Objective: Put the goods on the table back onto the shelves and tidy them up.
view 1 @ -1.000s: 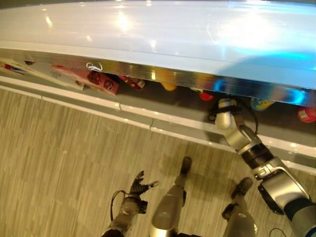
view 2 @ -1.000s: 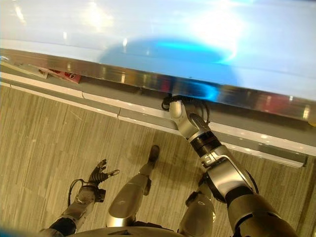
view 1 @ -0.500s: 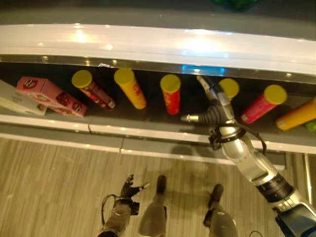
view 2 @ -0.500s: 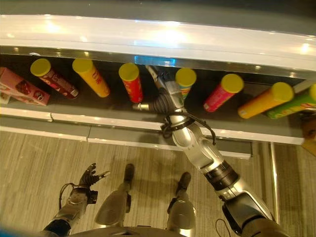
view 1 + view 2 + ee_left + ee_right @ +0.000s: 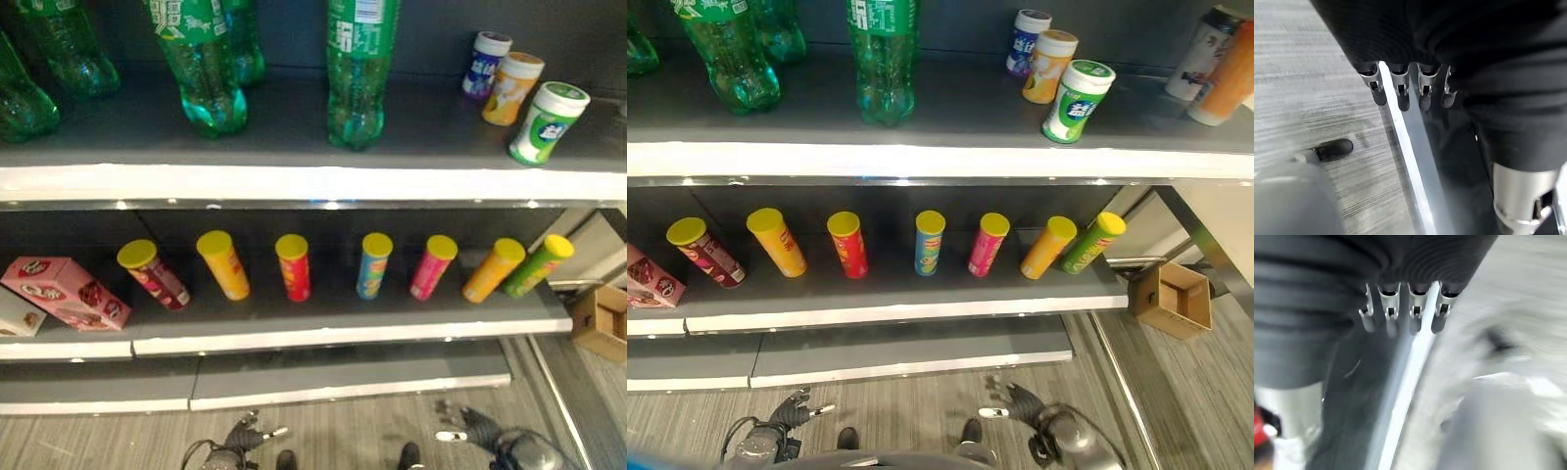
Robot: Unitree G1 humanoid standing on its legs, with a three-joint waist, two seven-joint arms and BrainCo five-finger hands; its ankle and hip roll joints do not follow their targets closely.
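I see seven chip tubes [image 5: 930,241] lined up on the middle shelf [image 5: 901,304]. Below that shelf, my left hand [image 5: 257,434] and right hand [image 5: 1014,399] hang with fingers loosely spread, empty.

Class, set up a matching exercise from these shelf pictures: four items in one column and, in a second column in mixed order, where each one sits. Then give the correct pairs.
Items:
1. pink box
2. green bottles
3. cardboard box
4. green-lidded tub

Places:
A. upper shelf, right part
B. on the floor, right of the shelves
C. lower shelf, far left
D. upper shelf, left and middle

Pairs: 1-C, 2-D, 3-B, 4-A
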